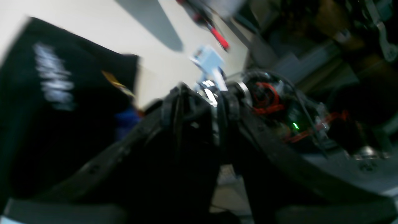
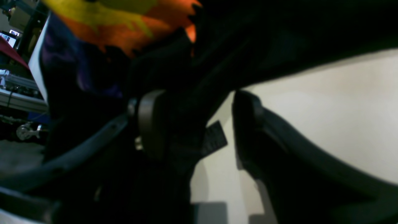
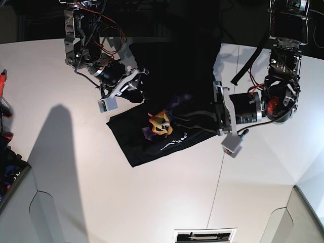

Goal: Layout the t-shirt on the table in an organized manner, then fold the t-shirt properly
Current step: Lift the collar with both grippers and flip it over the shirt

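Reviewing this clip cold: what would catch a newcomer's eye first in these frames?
The black t-shirt lies rumpled mid-table, its orange-yellow print and white lettering facing up. The two arms flank it: the right gripper sits at the shirt's edge on the base view's left, the left gripper at the edge on its right. In the right wrist view, dark cloth lies between the spread fingers.

My base view looks down at a slant on the table (image 3: 76, 167) from high up. Both wrist views sit low and close behind their own fingers — blurred, tilted. All three share the t-shirt (image 3: 167, 101) (image 1: 46, 109) (image 2: 279, 31) — centre in base.
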`<state>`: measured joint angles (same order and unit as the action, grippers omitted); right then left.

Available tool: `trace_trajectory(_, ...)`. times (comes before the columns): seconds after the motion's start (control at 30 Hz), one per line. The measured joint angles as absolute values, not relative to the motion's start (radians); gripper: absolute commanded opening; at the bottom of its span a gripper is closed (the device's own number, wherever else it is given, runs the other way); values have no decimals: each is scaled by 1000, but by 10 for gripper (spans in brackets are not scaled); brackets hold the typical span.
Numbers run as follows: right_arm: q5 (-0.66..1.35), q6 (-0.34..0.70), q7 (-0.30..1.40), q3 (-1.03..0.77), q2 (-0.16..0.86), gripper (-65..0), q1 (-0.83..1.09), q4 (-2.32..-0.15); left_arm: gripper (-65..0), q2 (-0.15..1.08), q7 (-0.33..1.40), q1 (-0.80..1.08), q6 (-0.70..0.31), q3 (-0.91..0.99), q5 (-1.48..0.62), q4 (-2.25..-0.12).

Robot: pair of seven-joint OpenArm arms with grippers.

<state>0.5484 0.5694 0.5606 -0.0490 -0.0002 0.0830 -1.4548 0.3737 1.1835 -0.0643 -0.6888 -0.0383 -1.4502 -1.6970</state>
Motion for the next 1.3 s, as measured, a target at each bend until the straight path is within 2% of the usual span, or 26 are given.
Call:
trace_trajectory(0.07,542,569,557,-49,-23,-320,78,-1452,-435,374,1182,-65,-689,15,-1452,-1697)
trace_trajectory(0.1,529,568,546,-49,-38,-361,73,-1451,-435,378,1180,-65,-689,36,-1453,-1697)
trace_trajectory(0.13,523,564,544,-49,-53,-425,68,-1449,-434,383,1183,-64,-689,55,-1452,-1697)
trace_trajectory(0.2,519,561,531,-48,-81,-594,63,-1446,-435,397,1183,-64,-689,78,-1451,-1697)
trace_trajectory(0.23,516,561,531,-47,-92,-650,57,-1446,-435,404,1182,-65,-689,84,-1452,-1697)
trace_trajectory(0.47,474,561,548,-97,-97,-650,0,-1468,-435,459,1182,-64,-689,93,-1452,-1697)
trace_trajectory(0.63,508,561,622,-250,-88,-650,2,-1646,-435,512,1150,-64,-689,93,-1432,-1697)
trace_trajectory(0.8,562,564,664,-438,1,-650,0,-1805,-435,516,1125,-64,-688,93,-1355,-1697)
trace_trajectory(1.1,632,558,719,-725,114,-650,25,-1819,-435,507,1098,-61,-688,93,-1343,-1697)
trace_trajectory(1.13,649,557,735,-756,114,-640,28,-1819,-435,499,1090,-61,-689,93,-1343,-1697)
trace_trajectory(1.23,704,555,739,-797,131,-286,50,-1819,-435,456,1079,-61,-689,91,-1333,-1697)
trace_trajectory(1.27,703,554,741,-801,133,-208,56,-1819,-435,443,1076,-61,-688,90,-1315,-1697)
trace_trajectory(1.3,703,554,740,-801,135,-195,64,-1819,-435,434,1076,-61,-689,84,-1285,-1696)
